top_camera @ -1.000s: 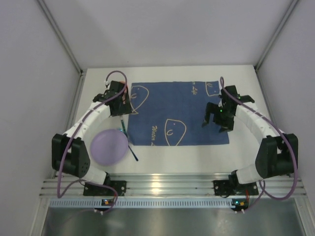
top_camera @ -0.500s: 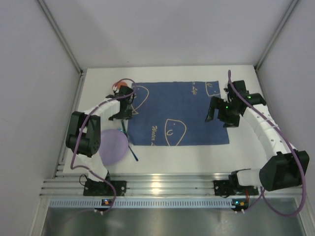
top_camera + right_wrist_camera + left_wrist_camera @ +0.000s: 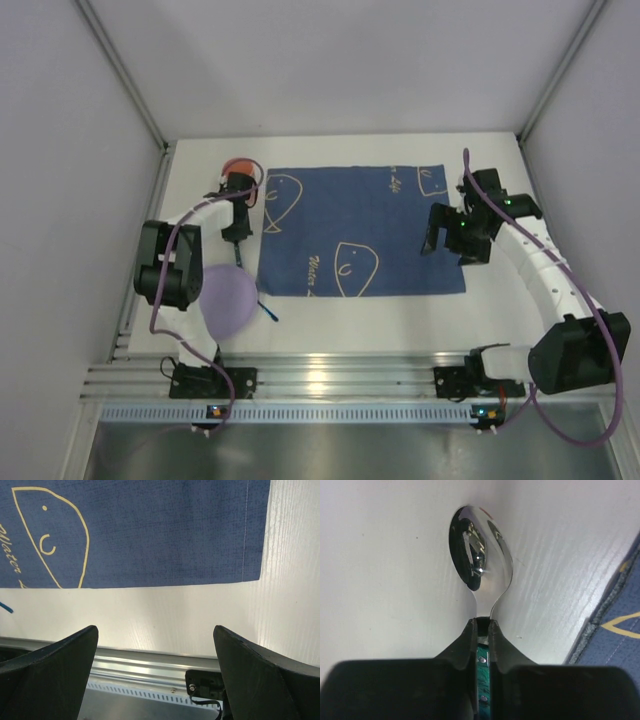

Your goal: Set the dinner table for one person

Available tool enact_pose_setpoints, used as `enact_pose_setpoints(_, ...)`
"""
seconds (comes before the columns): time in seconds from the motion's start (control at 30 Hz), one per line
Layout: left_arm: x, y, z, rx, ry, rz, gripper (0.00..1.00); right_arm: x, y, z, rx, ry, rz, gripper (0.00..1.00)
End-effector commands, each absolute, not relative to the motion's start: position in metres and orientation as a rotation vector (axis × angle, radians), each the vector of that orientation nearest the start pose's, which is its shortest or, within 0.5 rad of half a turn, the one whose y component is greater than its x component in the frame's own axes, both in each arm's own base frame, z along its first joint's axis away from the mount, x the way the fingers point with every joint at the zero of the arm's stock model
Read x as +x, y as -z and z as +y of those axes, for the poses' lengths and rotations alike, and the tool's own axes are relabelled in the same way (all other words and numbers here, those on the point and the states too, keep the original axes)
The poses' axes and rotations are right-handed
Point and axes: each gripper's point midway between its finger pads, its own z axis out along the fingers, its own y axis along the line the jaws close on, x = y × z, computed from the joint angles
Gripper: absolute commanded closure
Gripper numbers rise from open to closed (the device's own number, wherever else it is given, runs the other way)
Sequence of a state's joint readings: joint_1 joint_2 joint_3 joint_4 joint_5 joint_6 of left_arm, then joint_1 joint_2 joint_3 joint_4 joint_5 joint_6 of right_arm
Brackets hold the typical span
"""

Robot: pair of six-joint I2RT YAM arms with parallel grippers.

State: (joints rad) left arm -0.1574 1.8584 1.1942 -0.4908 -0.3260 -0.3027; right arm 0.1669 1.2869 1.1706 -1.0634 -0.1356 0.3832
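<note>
My left gripper (image 3: 238, 238) is shut on the green handle of a metal spoon (image 3: 481, 555). It hangs over the white dinner table (image 3: 340, 320), just left of the dark blue cloth (image 3: 355, 230), and the spoon's bowl points toward the far edge. The fingertips of the left gripper (image 3: 482, 622) pinch the spoon where handle meets neck. My right gripper (image 3: 445, 245) hovers open over the cloth's right edge with nothing between its fingers. In the right wrist view the right gripper (image 3: 155, 628) stands wide above bare table below the cloth (image 3: 150, 525).
A lilac plate (image 3: 228, 298) lies near the left arm's base, and a thin blue-handled utensil (image 3: 268, 312) lies at its right rim. A red-orange round object (image 3: 238, 166) sits behind the left gripper. An aluminium rail (image 3: 340, 375) runs along the near edge.
The left gripper has gone from open to shut on the spoon and come down toward the table, uncovering the red-orange object. The right arm moved slightly and stays open.
</note>
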Motion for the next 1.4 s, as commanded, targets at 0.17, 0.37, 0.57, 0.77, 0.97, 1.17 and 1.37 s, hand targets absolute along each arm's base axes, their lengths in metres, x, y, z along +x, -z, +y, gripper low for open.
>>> enact_pose_setpoints(0.17, 0.393, -0.055, 0.005, -0.293, -0.313, 2.601, 1.0, 0.239, -0.16, 0.072, 0.238, -0.305, 2.752, 0.0)
enact_pose_setpoints(0.37, 0.398, -0.133, -0.007, -0.35, -0.18, 2.479, 1.0, 0.239, -0.166, 0.074, 0.222, -0.326, 2.731, 0.0)
enact_pose_setpoints(0.57, 0.4, -0.206, -0.082, -0.344, 0.068, 2.351, 1.0, 0.238, -0.171, 0.074, 0.227, -0.329, 2.708, 0.0)
enact_pose_setpoints(0.77, 0.415, -0.223, -0.237, -0.149, 0.41, 2.319, 1.0, 0.225, -0.169, 0.068, 0.279, -0.3, 2.699, 0.0)
enact_pose_setpoints(0.97, 0.44, -0.216, -0.379, 0.075, 0.605, 2.295, 1.0, 0.209, -0.174, 0.054, 0.361, -0.214, 2.671, 0.0)
enact_pose_setpoints(1.17, 0.457, -0.181, -0.453, 0.015, 0.762, 2.269, 1.0, 0.181, -0.175, 0.04, 0.435, -0.149, 2.652, 0.0)
enact_pose_setpoints(1.37, 0.445, -0.137, -0.499, 0.039, 0.896, 2.303, 1.0, 0.157, -0.165, 0.037, 0.485, -0.144, 2.662, 0.0)
